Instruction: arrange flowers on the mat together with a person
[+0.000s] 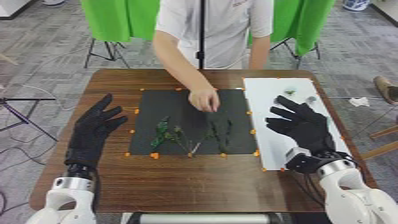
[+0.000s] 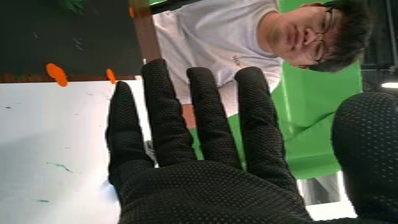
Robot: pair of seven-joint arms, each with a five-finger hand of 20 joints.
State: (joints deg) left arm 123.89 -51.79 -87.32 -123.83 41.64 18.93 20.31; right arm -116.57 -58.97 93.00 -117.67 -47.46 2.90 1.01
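Across the brown worktop (image 1: 204, 187), a person in a white shirt has one hand (image 1: 203, 100) low over the far half of the black mat (image 1: 158, 102), fingers pointing down; whether they pinch anything is too small to tell. Nearer the robot, several thin green sprigs (image 1: 162, 131) lie on the mat, their stems running roughly toward its near edge. Orange marks (image 1: 155, 156) dot the mat's border. Beside the mat, on the robot's right, lies a white sheet (image 1: 263, 92) with a small green piece (image 1: 290, 91) near its far end.

On the mat's left, apart from it, the left hand (image 1: 89, 134) is over the worktop with its fingers extended and loosely spread, holding nothing. The right hand (image 1: 307, 131) is above the white sheet, fingers open and empty. In the right wrist view, the right hand (image 2: 209, 195) has its fingers straight and slightly apart, the thumb well away from them.
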